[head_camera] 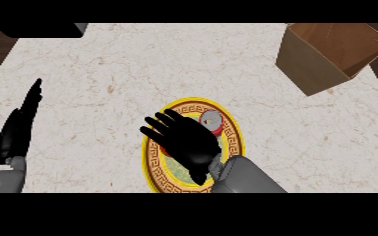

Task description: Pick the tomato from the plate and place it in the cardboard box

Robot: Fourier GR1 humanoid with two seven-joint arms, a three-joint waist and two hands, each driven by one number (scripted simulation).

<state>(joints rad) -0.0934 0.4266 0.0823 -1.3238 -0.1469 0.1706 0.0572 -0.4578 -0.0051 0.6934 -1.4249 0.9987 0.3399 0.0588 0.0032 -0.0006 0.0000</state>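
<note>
two boxy grey forearms end in matte black hands, right hand (188, 142), left hand (20, 125).

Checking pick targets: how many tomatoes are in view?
1: the tomato on the plate, just beyond the right hand. That hand covers part of the plate, so another could be hidden.

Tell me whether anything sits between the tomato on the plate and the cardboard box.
Nothing visible does. The tomato lies on the plate beside the right hand, and only bare counter lies between it and the cardboard box at the upper right.
</note>
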